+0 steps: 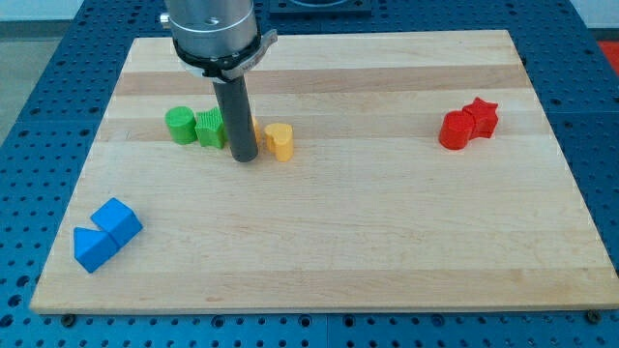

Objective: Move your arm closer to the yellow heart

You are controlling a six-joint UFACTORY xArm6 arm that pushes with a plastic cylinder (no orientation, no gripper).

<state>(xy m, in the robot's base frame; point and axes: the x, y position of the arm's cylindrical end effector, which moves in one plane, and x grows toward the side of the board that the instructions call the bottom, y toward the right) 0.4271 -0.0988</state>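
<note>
The yellow heart (280,141) lies flat on the wooden board, in its upper-left part, at roughly eleven o'clock from the board's centre. I can see it is a small, chunky, matte yellow block with rounded lobes; its left edge is in full view. My tip (244,158) rests just beside it, at about eight o'clock from the heart, near but not touching it.

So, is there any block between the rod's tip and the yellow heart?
Nothing visible stands between them. My tip sits just to the view's left of the yellow heart, with only a narrow strip of board between. The green blocks lie on the tip's other side.
</note>
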